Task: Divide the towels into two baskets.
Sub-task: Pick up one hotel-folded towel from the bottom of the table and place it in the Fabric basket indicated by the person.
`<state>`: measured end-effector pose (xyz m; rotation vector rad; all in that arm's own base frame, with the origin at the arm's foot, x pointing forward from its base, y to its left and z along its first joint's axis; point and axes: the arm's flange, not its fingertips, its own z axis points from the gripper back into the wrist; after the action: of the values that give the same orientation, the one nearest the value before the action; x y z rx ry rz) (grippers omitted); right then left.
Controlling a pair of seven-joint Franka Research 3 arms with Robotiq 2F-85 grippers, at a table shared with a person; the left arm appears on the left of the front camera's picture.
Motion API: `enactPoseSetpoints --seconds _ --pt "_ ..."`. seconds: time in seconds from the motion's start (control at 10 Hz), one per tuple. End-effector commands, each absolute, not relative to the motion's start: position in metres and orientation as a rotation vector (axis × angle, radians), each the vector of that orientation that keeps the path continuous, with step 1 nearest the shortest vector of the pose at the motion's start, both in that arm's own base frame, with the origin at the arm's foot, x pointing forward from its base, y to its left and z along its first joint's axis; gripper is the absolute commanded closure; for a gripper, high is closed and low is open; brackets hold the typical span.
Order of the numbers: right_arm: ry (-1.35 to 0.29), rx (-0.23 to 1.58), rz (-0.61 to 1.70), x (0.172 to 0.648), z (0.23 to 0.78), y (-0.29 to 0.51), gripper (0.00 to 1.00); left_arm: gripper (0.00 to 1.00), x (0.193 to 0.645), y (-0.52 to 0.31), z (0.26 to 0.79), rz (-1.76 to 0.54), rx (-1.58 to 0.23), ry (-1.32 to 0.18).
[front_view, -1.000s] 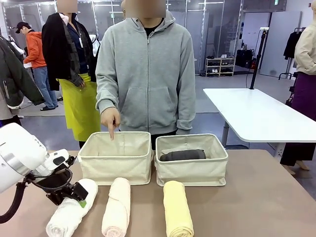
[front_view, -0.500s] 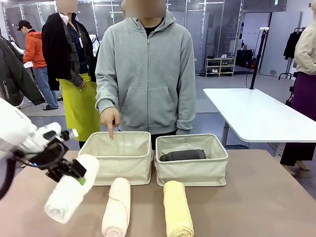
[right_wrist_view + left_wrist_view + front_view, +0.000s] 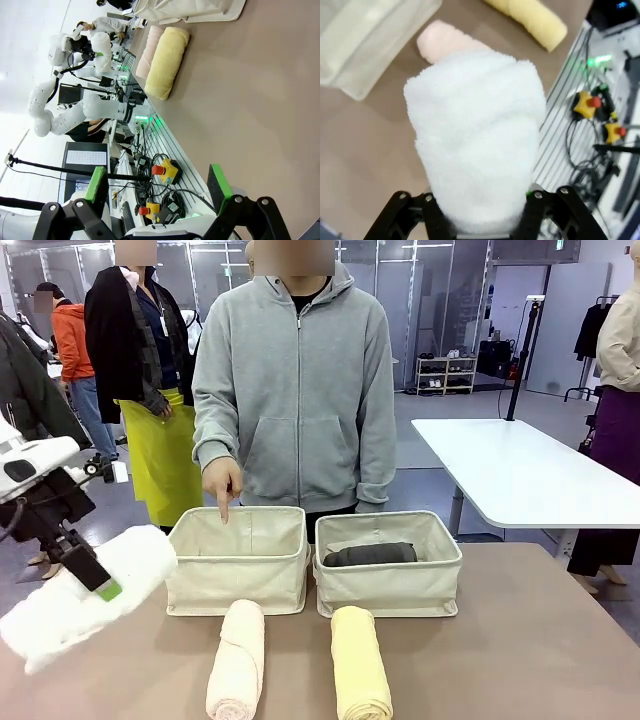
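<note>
White towel (image 3: pixel 50 625) is clamped in the left gripper (image 3: pixel 100 578), held up left of the empty basket (image 3: pixel 236 587), long axis slanted toward it; right gripper (image 3: pixel 157 192) is parked wide apart.

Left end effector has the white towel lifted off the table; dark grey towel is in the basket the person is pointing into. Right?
No. The front view shows the dark grey towel in the right basket; the person's hand points into the left basket. The left end effector does hold the white towel lifted.
</note>
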<state>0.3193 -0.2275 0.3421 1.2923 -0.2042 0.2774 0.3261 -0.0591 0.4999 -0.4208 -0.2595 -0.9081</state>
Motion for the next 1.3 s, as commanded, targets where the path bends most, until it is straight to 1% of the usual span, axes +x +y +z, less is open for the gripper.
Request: enactPoseSetpoints --seconds 0.0,0.1,0.2,0.3,0.4,0.5,0.6,0.7,0.8,1.0,1.2 --pt "-0.221 1.291 0.285 0.318 0.343 -0.226 0.00 0.98 0.327 -0.066 0.506 -1.010 -0.469 -0.388" --pt "-0.221 1.291 0.285 0.318 0.343 -0.226 0.00 0.98 0.320 -0.063 0.505 -1.037 -0.520 -0.455" --pt "-0.221 1.291 0.285 0.318 0.343 -0.226 0.00 0.98 0.308 -0.048 0.504 -0.975 -0.443 -0.554" --pt "-0.221 1.291 0.285 0.318 0.343 -0.226 0.00 0.98 0.326 -0.069 0.513 -1.009 -0.453 -0.365" --pt "-0.221 1.291 0.285 0.318 0.343 -0.226 0.00 0.98 0.326 -0.069 0.513 -1.009 -0.453 -0.365" --pt "-0.221 1.291 0.285 0.318 0.343 -0.226 0.00 0.63 0.321 -0.060 0.512 -1.003 -0.459 -0.437" --pt "-0.221 1.291 0.285 0.318 0.343 -0.226 0.00 0.63 0.313 -0.068 0.535 -1.184 -0.343 -0.494" --pt "-0.221 1.291 0.285 0.318 0.343 -0.226 0.00 0.63 0.338 -0.087 0.549 -1.267 -0.228 -0.508" --pt "-0.221 1.291 0.285 0.318 0.343 -0.226 0.00 0.63 0.369 -0.108 0.553 -1.376 -0.174 -0.448" --pt "-0.221 1.291 0.285 0.318 0.343 -0.226 0.00 0.63 0.424 -0.144 0.543 -1.616 -0.135 -0.355" --pt "-0.221 1.291 0.285 0.318 0.343 -0.226 0.00 0.63 0.473 -0.173 0.529 -1.737 -0.027 -0.333"
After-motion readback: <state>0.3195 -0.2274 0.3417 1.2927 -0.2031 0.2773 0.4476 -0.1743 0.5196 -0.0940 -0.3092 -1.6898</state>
